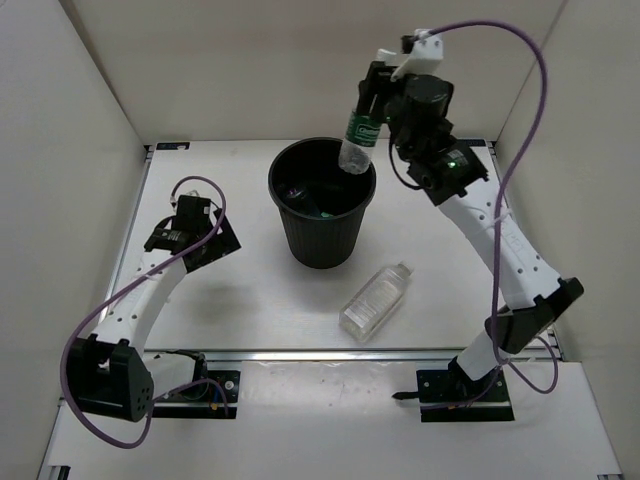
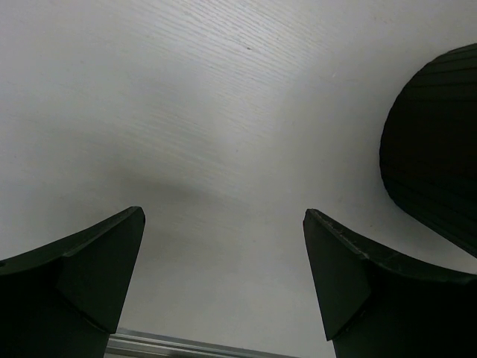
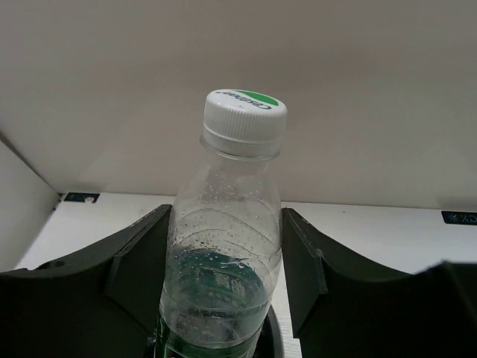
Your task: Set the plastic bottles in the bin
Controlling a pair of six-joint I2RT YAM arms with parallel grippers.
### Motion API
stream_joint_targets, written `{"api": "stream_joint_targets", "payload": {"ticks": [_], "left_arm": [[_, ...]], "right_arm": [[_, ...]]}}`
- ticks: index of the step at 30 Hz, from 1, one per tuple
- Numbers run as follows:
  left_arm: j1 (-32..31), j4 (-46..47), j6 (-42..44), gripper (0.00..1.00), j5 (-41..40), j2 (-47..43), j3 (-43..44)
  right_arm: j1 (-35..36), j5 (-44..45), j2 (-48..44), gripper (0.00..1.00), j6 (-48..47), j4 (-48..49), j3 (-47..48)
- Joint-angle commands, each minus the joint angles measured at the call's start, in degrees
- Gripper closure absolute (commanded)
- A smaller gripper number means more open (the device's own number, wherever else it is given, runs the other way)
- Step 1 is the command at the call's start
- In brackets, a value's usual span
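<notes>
- Bottle (image 1: 361, 130) with the dark green label is clamped between the right gripper's (image 1: 372, 98) jaws. It hangs over the bin's (image 1: 320, 240) far right rim, so we judge that letting go would drop it inside.
- Left gripper (image 2: 223, 276) hovers spread wide over the table (image 2: 223, 112), holding nothing, beside the bin and out of the way.
- Ribbed bottle (image 1: 375, 298) lies on its side near the bin, not yet binned.
- We see the held bottle as clear and beaded with droplets inside, its white cap (image 3: 244, 112) printed in green.
</notes>
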Motion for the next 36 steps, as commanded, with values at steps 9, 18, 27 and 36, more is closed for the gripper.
{"api": "stream_joint_targets", "payload": {"ticks": [9, 18, 27, 36], "left_arm": [[-0.23, 0.91, 0.85, 0.01, -1.2, -2.01, 5.1], [0.64, -0.15, 3.4, 0.02, -3.22, 4.05, 15.56], [0.12, -1.3, 4.45, 0.01, -0.24, 7.84, 18.47], [-1.38, -1.64, 4.19, 0.02, 2.31, 7.58, 14.86]], "right_arm": [[5.81, -1.24, 4.38, 0.2, -4.51, 1.96, -4.67], [1.25, -2.92, -6.94, 0.0, 11.89, -16.63, -11.05], [-4.82, -8.53, -23.2, 0.01, 39.85, -39.08, -38.67], [-14.31, -19.17, -29.11, 0.01, 50.86, -17.92, -64.25]]}}
